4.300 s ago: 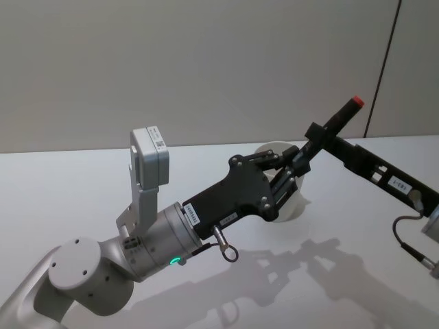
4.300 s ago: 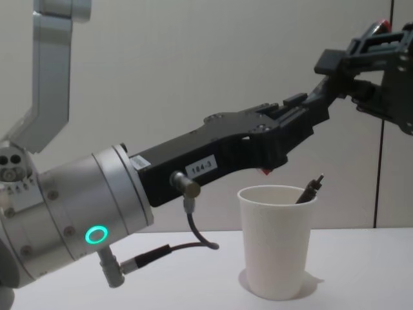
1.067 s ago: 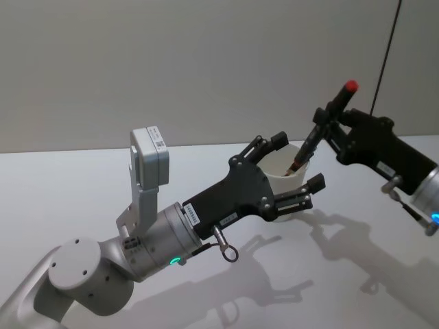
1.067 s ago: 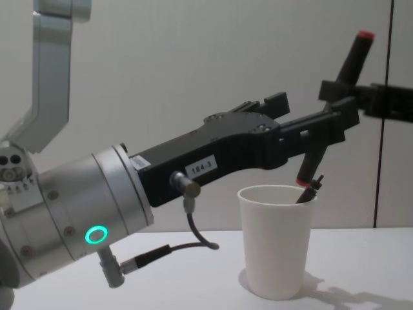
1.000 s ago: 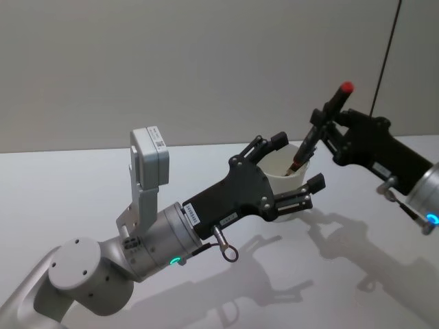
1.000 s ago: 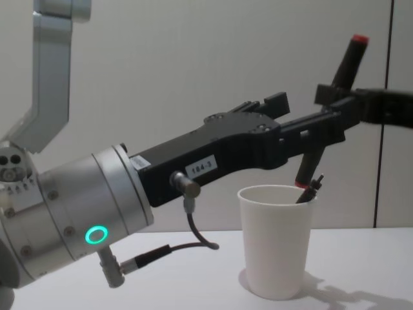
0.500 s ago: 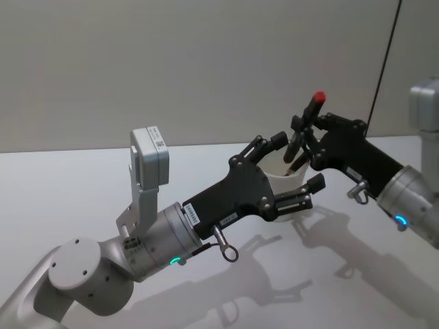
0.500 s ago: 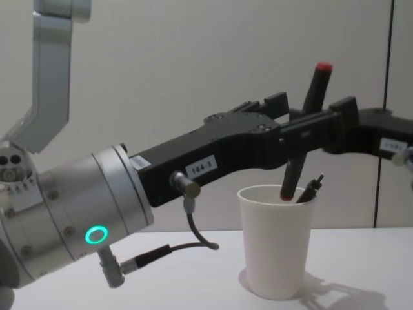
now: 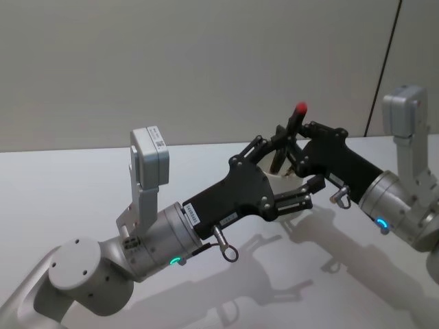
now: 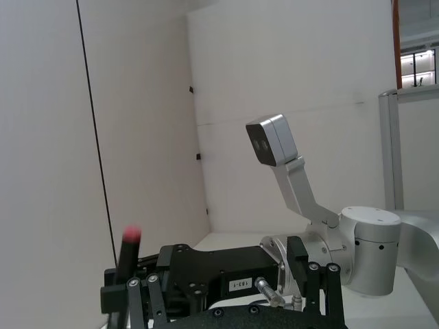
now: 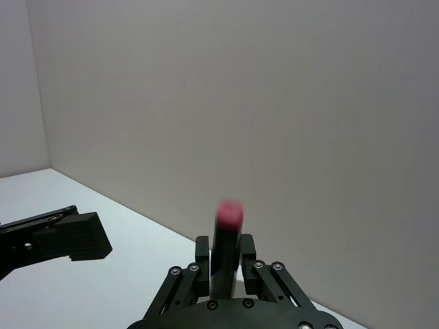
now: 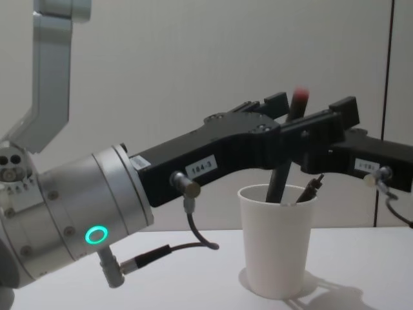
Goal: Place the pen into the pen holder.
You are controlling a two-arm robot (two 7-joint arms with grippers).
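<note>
The red-capped pen (image 12: pixel 286 150) is gripped by the right gripper's (image 9: pixel 287 145) clenched jaws, its lower end inside the pen holder (image 12: pixel 277 242) on the tabletop (image 9: pixel 82 192), while the left gripper's (image 9: pixel 293 173) jaws are spread above the cup.

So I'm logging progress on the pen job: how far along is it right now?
Nearly done. The red-capped pen is partly down inside the pen holder, its tip below the rim. The right gripper is shut on the pen, so release and withdrawal remain. The left gripper is open above the cup, not gripping it. A second dark pen leans inside against the rim.
</note>
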